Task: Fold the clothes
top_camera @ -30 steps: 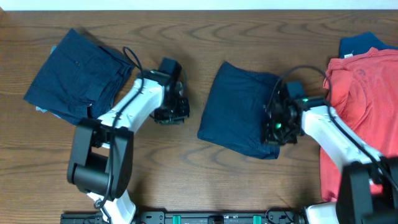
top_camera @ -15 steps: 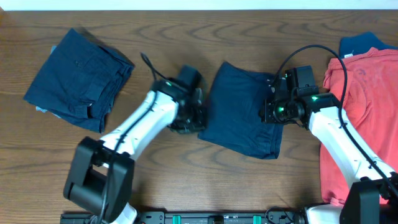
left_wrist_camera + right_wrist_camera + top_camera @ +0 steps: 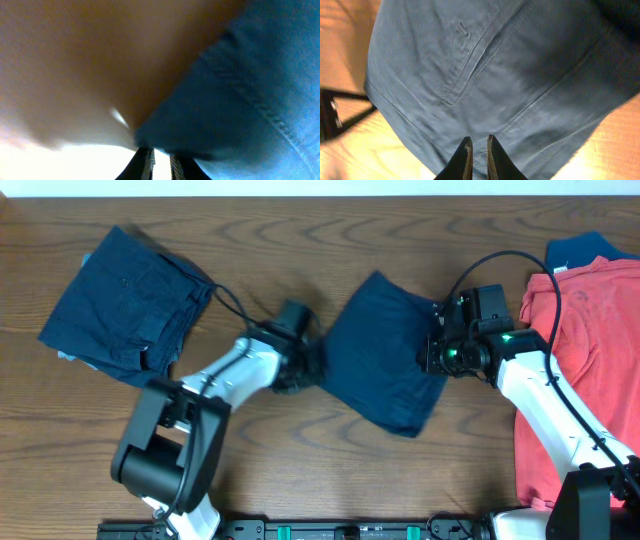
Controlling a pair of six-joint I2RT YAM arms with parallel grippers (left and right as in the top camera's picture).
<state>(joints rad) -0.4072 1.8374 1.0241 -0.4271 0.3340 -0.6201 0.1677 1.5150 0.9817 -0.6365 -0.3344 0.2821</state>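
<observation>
Where shorts (image 3: 385, 365) lie, left gripper (image 3: 314, 366) touches their edge.

We look down on a robotics lab bench: left arm (image 3: 230, 365) and right arm (image 3: 540, 400), both white, rise from a black rail (image 3: 360, 530) at a wood-grain table's (image 3: 300, 240) near edge, clothes (image 3: 385, 350) between them.

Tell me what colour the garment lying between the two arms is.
Dark navy blue; the overhead view shows the shorts best.
</observation>
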